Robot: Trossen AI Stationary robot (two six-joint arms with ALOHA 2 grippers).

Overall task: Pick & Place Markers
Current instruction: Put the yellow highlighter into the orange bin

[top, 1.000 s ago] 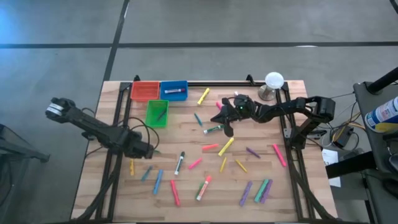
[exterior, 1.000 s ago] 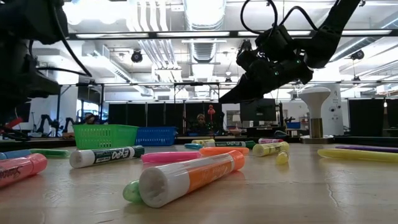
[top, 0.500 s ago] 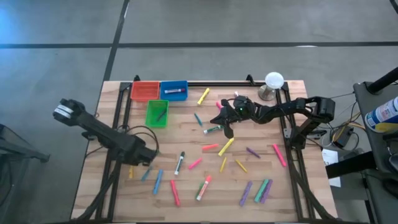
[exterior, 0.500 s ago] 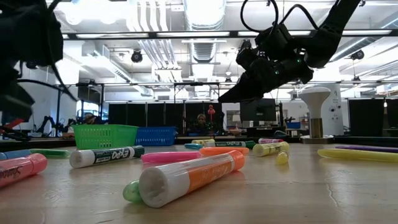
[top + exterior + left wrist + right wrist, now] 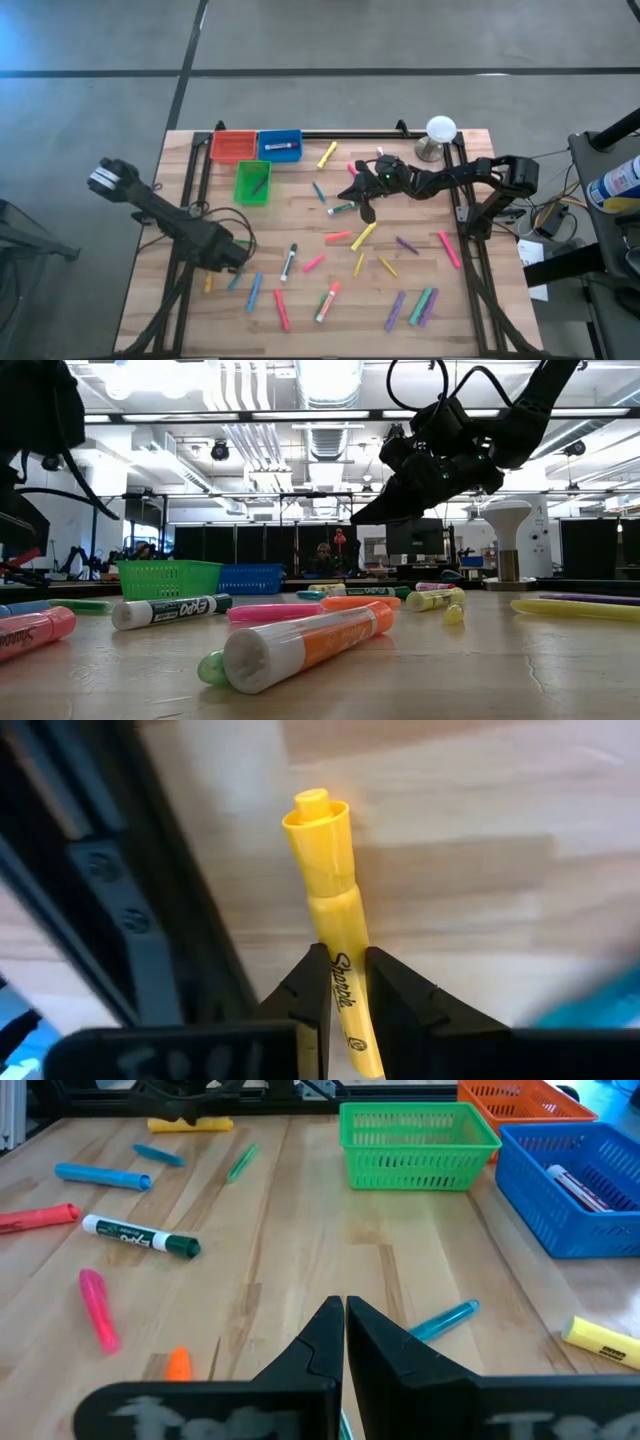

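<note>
Many coloured markers (image 5: pixel 338 237) lie scattered on the wooden table (image 5: pixel 400 300). My left gripper (image 5: pixel 220 264) is at the near left, by the table's left rail, part open around a yellow marker (image 5: pixel 325 850), whose lower end shows in the high view (image 5: pixel 208 284). In the right wrist view the yellow marker (image 5: pixel 190 1123) lies level under that dark gripper. My right gripper (image 5: pixel 350 190) hangs shut above the table's far middle, holding nothing (image 5: pixel 343 1315). My left gripper has the yellow marker's barrel (image 5: pixel 342 968), the printed part behind the cap, between its two fingers (image 5: pixel 308 988). The fingers come steeply from above and lie across the marker. The marker is level beside the rail; whether it rests on the wood I cannot tell.
A red bin (image 5: pixel 232 146), a blue bin (image 5: pixel 279 146) holding one marker, and a green bin (image 5: pixel 252 182) stand at the far left. A white domed object (image 5: pixel 440 130) stands at the far right. Dark rails (image 5: pixel 195 200) run along the table's sides.
My left gripper has gone down and toward the table's near edge, tipping more steeply downward. Its fingers' gap has not changed. My right arm has kept still.
</note>
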